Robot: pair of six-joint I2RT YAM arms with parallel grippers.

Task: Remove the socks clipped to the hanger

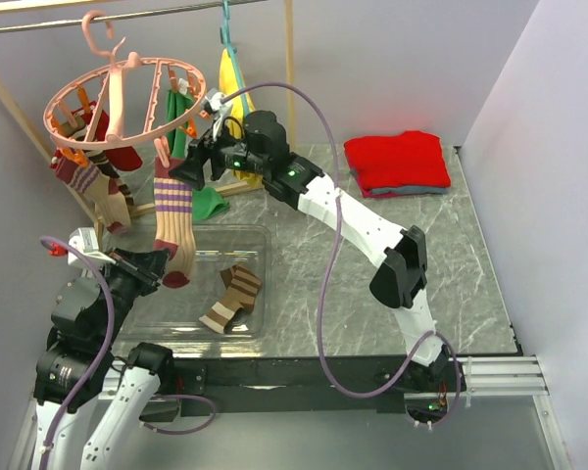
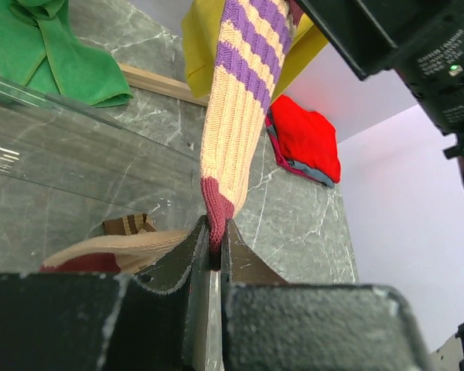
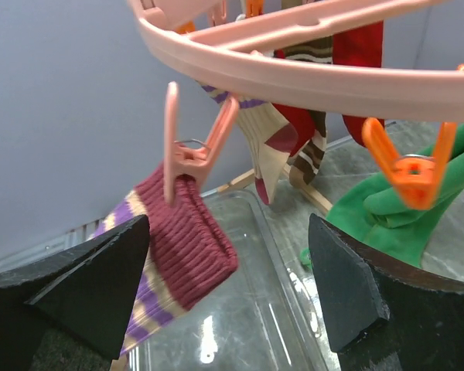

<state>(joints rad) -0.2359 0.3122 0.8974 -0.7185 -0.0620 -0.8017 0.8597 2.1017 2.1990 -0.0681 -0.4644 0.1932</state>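
The left tool (image 2: 215,253) is clenched on the maroon heel of a beige sock with purple stripes (image 2: 233,131), which hangs straight down from the round pink hanger (image 1: 135,65) at the far left of the scene. The sock's maroon cuff is held in a pink clip (image 3: 189,147) on the hanger's ring, and its toe reaches just above the left end of a clear plastic container (image 1: 259,238) on the grey marble worktop (image 1: 470,274).

The right tool (image 3: 228,232) is released, its two black fingers (image 3: 85,286) spread wide just below the ring. From its wrist view, the pink clip and the cuff show between them, touching neither. An orange clip (image 3: 410,166) hangs empty to the right of it, in front of a green cloth (image 3: 417,220).

More socks (image 1: 93,181), red and striped, are clipped to the left side of the hanger. A brown-striped sock (image 1: 233,299) lies inside the container. A yellow garment (image 1: 235,88) hangs behind the right arm, and a folded red cloth (image 1: 397,162) sits at the far right of the worktop, well apart from the hanger.
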